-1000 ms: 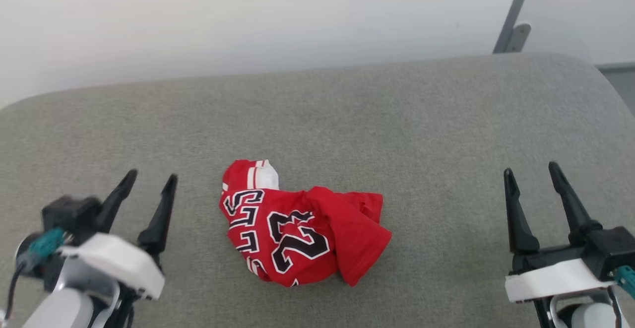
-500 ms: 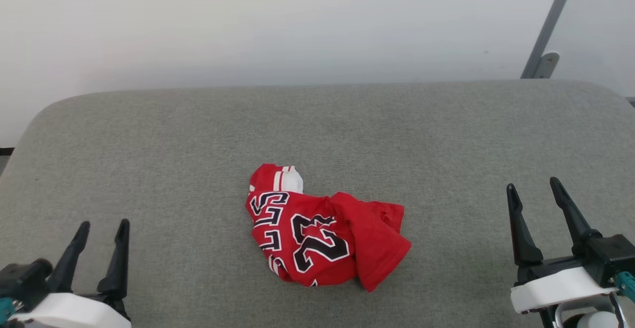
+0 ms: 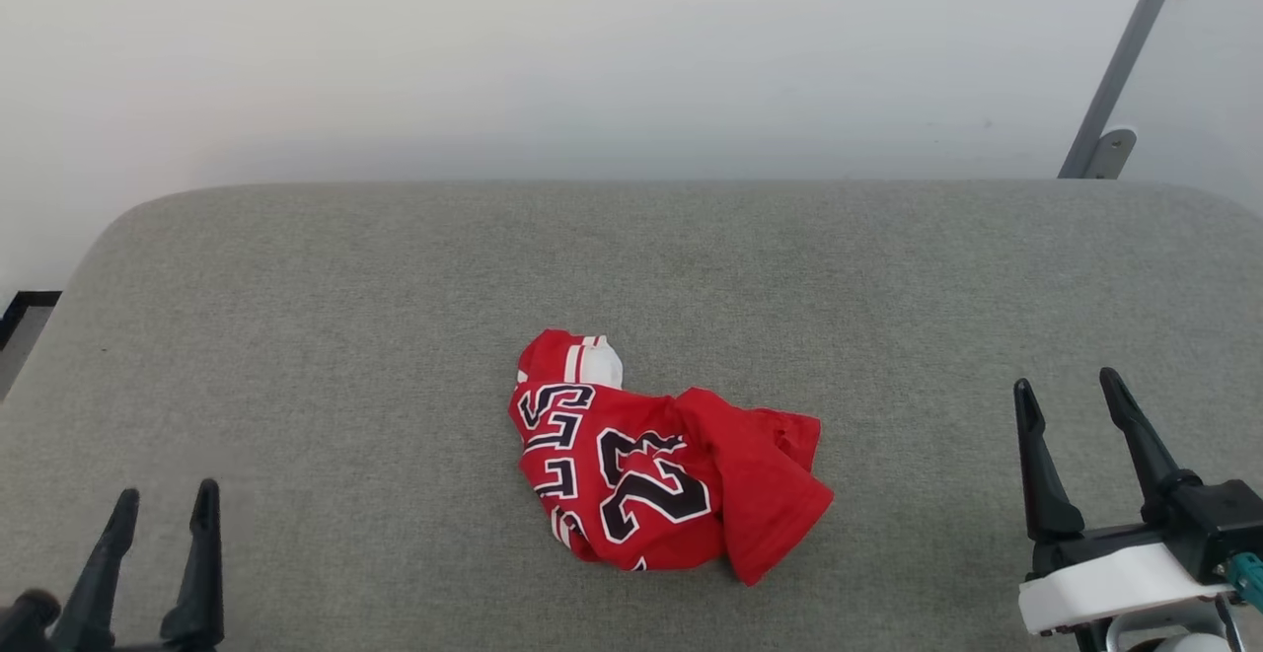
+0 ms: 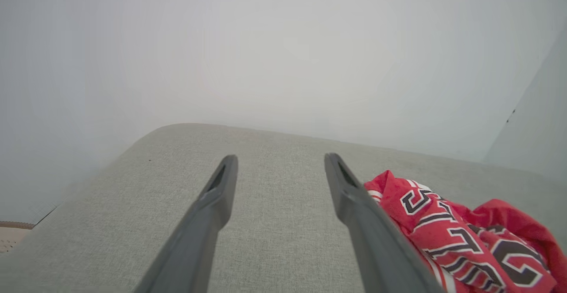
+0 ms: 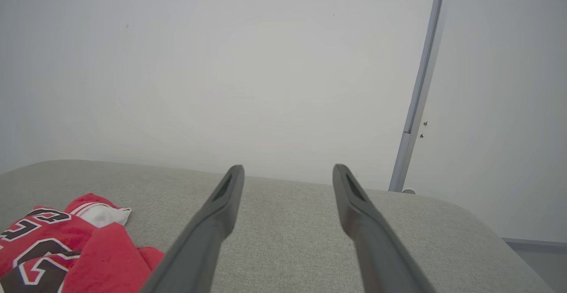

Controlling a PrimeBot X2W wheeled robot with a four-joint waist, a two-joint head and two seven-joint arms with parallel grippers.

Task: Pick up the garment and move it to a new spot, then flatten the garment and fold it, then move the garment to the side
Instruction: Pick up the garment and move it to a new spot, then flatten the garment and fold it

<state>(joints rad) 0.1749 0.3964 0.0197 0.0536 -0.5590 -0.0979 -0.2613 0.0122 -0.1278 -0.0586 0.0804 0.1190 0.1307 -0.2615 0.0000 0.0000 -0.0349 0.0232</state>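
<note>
The crumpled red garment (image 3: 651, 474), marked "23" and "LLS", is seen mid-frame on the grey worktop (image 3: 395, 287), the left gripper (image 3: 166, 492) now drawn back to the lower left, its jaws and the right gripper's (image 3: 1068, 383) held wide, empty.

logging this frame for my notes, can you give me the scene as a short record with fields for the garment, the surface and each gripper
item: garment, red top with black white-outlined "23" and lettering, white cuff
state: crumpled in a heap, not yet flattened or folded
support: grey padded surface, garment near its middle
left: left gripper open, empty, apart from the garment
right: right gripper open, empty, apart from the garment
background: pale wall, metal post at upper right
</note>
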